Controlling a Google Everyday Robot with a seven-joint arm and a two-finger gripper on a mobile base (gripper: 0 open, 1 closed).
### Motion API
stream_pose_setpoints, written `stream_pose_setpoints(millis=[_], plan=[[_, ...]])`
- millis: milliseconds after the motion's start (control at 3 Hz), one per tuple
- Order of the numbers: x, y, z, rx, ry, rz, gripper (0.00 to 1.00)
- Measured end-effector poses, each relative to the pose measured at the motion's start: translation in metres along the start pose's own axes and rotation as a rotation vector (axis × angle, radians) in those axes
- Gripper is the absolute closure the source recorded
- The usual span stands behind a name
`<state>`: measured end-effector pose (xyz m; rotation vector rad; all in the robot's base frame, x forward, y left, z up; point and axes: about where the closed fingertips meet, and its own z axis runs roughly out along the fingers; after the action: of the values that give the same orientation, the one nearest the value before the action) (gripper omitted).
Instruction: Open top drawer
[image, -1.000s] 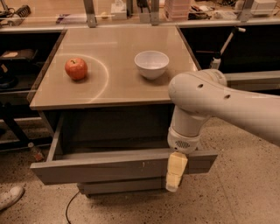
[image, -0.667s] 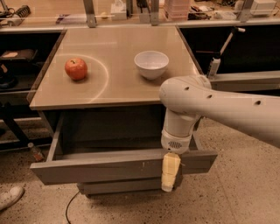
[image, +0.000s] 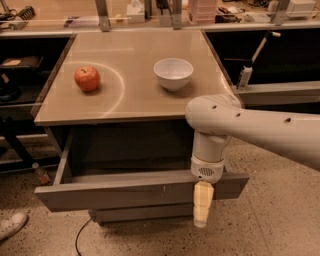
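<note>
apple (image: 87, 79) left, bowl (image: 173, 73) right on table (image: 135, 102) | top drawer (image: 125, 192) below | gripper (image: 202, 212) before its front

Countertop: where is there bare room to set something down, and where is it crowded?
Free: the strip of countertop along the front edge, the gap between apple and bowl, and the back behind them. Crowded: the top drawer front's right end, where the gripper hangs.

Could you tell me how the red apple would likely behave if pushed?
The apple looks round, so it would probably roll. The tabletop shows no rim, so it might roll off. The pincer hangs before the open top drawer.
</note>
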<state>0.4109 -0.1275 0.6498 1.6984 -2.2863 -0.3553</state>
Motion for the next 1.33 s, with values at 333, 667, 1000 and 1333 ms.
stream_pose_setpoints(millis=[333, 667, 1000, 1333], plan=[[0.011, 0.01, 0.0, -0.019, 0.013, 0.021, 0.0], [0.033, 0.036, -0.003, -0.038, 0.029, 0.061, 0.0], [0.039, 0.046, -0.005, -0.044, 0.034, 0.076, 0.0], [0.052, 0.068, -0.007, -0.056, 0.044, 0.108, 0.0]])
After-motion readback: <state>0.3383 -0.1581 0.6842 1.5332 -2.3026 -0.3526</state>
